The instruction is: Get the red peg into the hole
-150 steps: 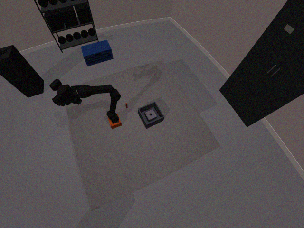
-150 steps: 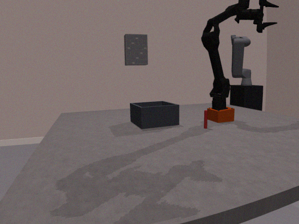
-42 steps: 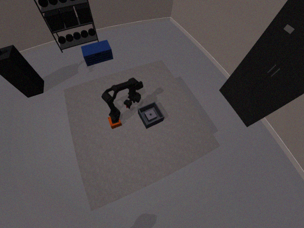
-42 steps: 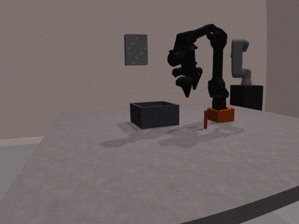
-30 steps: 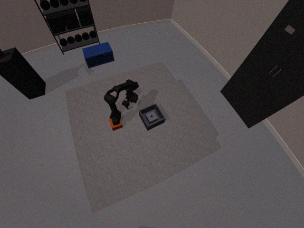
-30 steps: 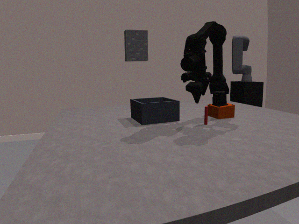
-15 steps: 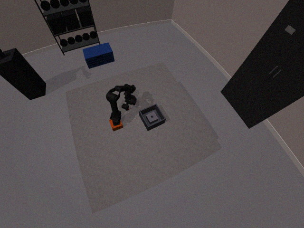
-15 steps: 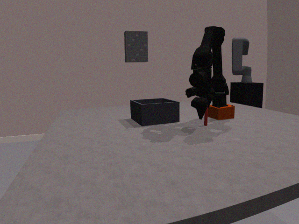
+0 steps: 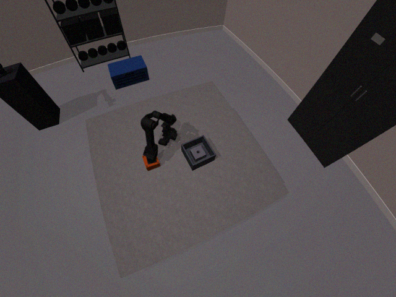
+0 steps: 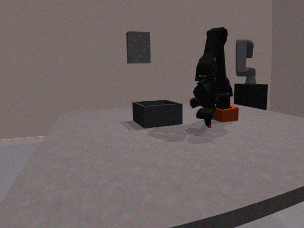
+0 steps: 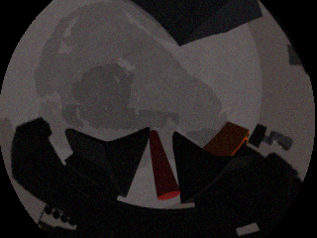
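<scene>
1 open dark box (image 9: 187, 161) (image 10: 163, 115) (image 11: 218, 22): it stands on the table (image 9: 179, 204) (image 10: 147, 171) (image 11: 233, 64). Contents, as we see them from the top: 1 pale square plate (image 9: 202, 155) at the bottom, with 1 small dark hole in its middle. The hole holds no peg.

1 red peg (image 10: 209, 124) (image 11: 162, 166): outside the box, well apart from its walls. In the exterior view we see its lower end at the table; the rest is hidden behind the gripper.

1 gripper (image 9: 164, 142) (image 10: 208, 125) (image 11: 161, 132): low over the table, its 2 fingers partly apart, 1 on each side of the peg. In the wrist view we find the peg close to 1 fingertip, with a gap showing toward the other; we count it as unclamped.

1 orange base (image 9: 153, 166) (image 10: 229, 115) (image 11: 227, 139): under the arm, near the peg.

1 rack (image 9: 102, 60): by the wall, with 5 round dark ends on its lowest shelf.
</scene>
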{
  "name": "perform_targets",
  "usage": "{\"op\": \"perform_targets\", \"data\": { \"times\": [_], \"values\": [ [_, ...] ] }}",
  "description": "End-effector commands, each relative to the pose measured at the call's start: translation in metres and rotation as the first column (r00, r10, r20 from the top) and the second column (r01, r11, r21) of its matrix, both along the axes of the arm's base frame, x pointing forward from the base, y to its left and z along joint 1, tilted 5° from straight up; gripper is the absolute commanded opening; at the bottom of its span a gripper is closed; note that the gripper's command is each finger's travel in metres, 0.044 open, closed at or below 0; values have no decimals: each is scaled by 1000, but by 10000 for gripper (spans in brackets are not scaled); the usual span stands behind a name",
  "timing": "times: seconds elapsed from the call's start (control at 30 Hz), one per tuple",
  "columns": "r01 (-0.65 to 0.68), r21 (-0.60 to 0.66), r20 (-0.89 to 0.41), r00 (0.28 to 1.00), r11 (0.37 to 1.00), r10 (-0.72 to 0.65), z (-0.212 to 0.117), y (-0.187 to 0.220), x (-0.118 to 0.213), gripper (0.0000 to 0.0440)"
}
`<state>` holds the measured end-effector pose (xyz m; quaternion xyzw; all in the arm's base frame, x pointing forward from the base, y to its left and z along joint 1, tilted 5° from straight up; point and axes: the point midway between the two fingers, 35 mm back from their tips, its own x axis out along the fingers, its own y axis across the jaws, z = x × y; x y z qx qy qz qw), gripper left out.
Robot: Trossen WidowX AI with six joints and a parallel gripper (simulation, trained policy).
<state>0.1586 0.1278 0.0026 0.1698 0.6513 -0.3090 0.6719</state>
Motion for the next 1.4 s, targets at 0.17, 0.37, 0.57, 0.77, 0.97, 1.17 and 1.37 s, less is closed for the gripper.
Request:
{"op": "perform_targets", "data": {
  "times": [0.17, 0.37, 0.57, 0.77, 0.97, 1.17, 1.37],
  "values": [
    [-13, -48, -28, 1000, 999, 12, 2, -5, -1, 6],
    [-34, -66, 4, 999, 997, 34, 26, -7, 6, 0],
    [-47, -80, 32, 998, 996, 50, 52, -12, 9, 0],
    [-39, -88, 72, 996, 995, 45, 79, -17, 16, 0],
    [-1, -89, 118, 993, 996, 11, 102, -23, 26, 0],
    [63, -89, 165, 985, 994, -48, 118, -33, 41, 0],
    [134, -81, 216, 970, 988, -114, 129, -46, 62, 0]
  ]
}}
